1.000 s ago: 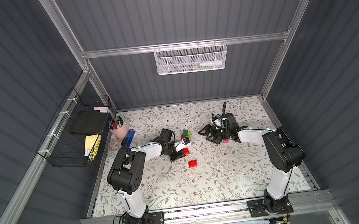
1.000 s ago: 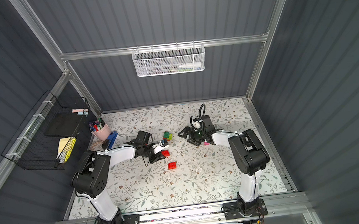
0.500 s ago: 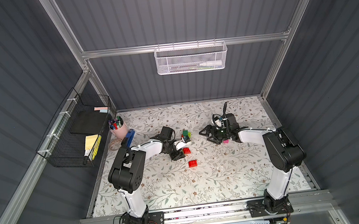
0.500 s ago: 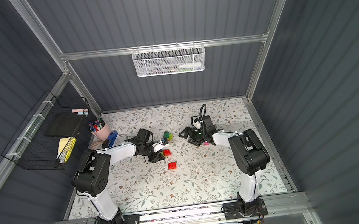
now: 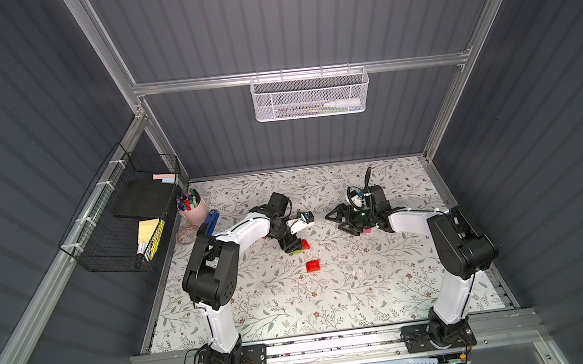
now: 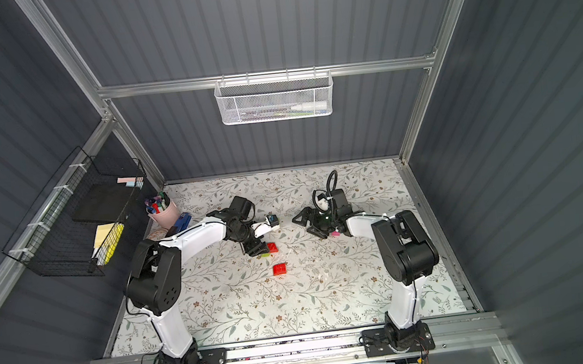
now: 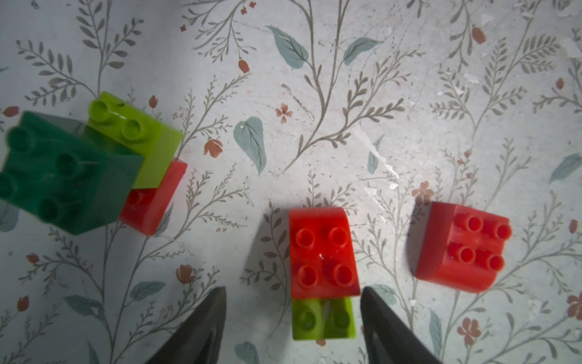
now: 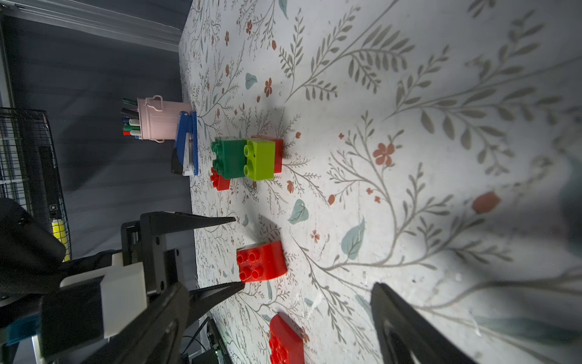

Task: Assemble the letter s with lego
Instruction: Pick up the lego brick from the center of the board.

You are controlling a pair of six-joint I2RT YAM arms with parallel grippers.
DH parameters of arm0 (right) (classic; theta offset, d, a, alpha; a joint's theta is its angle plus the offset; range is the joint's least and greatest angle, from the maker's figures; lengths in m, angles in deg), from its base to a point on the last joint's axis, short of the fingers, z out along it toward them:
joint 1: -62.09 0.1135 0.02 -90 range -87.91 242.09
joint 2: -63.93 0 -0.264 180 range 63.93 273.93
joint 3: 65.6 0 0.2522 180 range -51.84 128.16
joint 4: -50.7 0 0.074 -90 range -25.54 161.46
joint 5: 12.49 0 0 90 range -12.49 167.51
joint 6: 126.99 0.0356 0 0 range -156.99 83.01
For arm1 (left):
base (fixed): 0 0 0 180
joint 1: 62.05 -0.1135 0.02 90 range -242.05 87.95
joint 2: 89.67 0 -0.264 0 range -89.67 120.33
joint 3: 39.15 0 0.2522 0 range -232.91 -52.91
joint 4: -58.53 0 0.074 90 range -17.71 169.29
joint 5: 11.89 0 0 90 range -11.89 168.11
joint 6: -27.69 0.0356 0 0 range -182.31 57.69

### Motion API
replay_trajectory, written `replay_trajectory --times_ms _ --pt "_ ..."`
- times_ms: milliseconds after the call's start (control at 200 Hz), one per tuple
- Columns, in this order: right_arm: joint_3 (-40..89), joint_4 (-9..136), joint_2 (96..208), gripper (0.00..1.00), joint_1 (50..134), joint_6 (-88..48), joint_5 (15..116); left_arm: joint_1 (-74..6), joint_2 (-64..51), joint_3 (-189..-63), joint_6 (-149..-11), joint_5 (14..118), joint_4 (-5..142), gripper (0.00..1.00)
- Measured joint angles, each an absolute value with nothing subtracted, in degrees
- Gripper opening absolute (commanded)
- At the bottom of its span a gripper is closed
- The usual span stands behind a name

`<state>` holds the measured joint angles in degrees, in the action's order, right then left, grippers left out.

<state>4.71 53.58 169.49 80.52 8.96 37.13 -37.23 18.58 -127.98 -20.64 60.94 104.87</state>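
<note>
My left gripper [image 7: 293, 294] is open over the mat, low down. A red lego brick [image 7: 323, 252] stacked on a lime green one [image 7: 322, 319] stands between its fingers, close to one finger and well clear of the other. The same stack [image 5: 303, 244] shows in both top views beside the left gripper [image 6: 257, 249]. A loose red brick [image 5: 313, 265] lies nearer the front. A cluster of dark green [image 8: 228, 159], lime green [image 8: 259, 159] and red bricks sits further back. My right gripper [image 5: 337, 219] is open and empty, with a pink brick [image 5: 367, 230] beside its arm.
A pink cup of markers [image 5: 192, 209] and a blue stapler [image 5: 211, 222] stand at the mat's back left. A black wire basket [image 5: 122, 221] hangs on the left wall and a white mesh basket [image 5: 310, 95] on the back wall.
My left gripper has opened from shut and let go of the red-on-lime stack, which now rests on the mat. The right arm has not moved.
</note>
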Motion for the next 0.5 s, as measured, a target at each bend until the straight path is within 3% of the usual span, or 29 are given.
replay_trajectory --times_ms 500 --pt "3.5 53.3 169.5 0.92 79.3 8.8 36.5 -33.1 23.4 -137.4 -24.6 68.7 116.5 0.65"
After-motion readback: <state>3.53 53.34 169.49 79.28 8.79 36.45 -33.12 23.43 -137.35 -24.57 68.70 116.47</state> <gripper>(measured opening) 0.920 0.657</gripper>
